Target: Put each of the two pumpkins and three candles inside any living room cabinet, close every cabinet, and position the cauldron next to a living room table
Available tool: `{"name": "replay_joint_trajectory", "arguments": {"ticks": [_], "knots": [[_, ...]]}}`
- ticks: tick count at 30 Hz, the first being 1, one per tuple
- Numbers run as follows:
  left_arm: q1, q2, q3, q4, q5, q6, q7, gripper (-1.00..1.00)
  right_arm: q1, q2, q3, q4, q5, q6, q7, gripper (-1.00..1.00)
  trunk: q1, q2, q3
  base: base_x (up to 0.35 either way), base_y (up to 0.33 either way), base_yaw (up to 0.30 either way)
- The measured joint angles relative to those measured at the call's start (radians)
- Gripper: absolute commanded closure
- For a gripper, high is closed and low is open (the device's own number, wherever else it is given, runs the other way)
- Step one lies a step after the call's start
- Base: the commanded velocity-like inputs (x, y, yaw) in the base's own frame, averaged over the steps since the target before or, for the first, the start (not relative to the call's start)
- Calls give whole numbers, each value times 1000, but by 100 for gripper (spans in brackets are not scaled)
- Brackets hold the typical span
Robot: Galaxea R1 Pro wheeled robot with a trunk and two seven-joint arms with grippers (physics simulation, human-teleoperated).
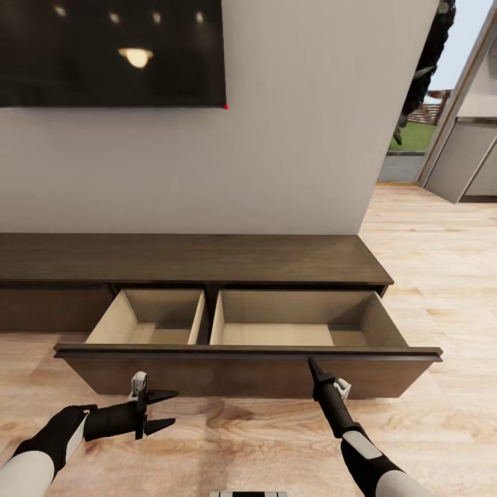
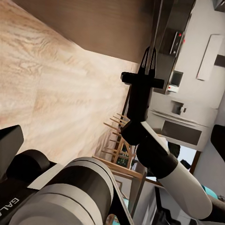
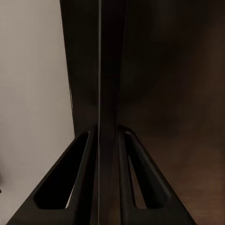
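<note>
The long dark-brown cabinet (image 1: 207,259) stands against the pale wall under a wall-mounted television (image 1: 110,52). Its wide drawer (image 1: 248,369) is pulled out over the wooden floor (image 1: 442,428), showing two bare tan compartments split by a divider. The right gripper (image 1: 314,366) points up at the drawer front's top edge, right of centre; in the right wrist view its fingers (image 3: 86,173) straddle the thin edge of the drawer front, closed onto it. The left gripper (image 1: 160,411) hovers in front of the drawer's left part, fingers spread and holding nothing. A doorway opens at the cabinet's right end.
</note>
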Motion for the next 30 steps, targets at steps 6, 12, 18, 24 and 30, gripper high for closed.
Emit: {"name": "replay_joint_trajectory", "arguments": {"ticks": [6, 12, 18, 24, 30], "knots": [[0, 0, 0, 0, 0, 0, 0, -100, 0, 0, 0, 0, 0, 0, 0, 100, 0, 0, 0, 0, 0, 0], [0, 0, 0, 0, 0, 0, 0, -100, -1, 0, -2, 1, -2, 8, 1, 100, 0, 0, 0, 0, 0, 0], [0, 0, 0, 0, 0, 0, 0, -100, -2, -1, -23, 1, -4, 61, -2, 100, 0, 0, 0, 0, 0, 0], [0, 0, 0, 0, 0, 0, 0, -100, -2, 0, -26, 1, -4, 65, -2, 100, 0, 0, 0, 0, 0, 0], [0, 0, 0, 0, 0, 0, 0, -100, -2, 0, -22, 1, -2, 64, -2, 100, 0, 0, 0, 0, -28, 0]]}}
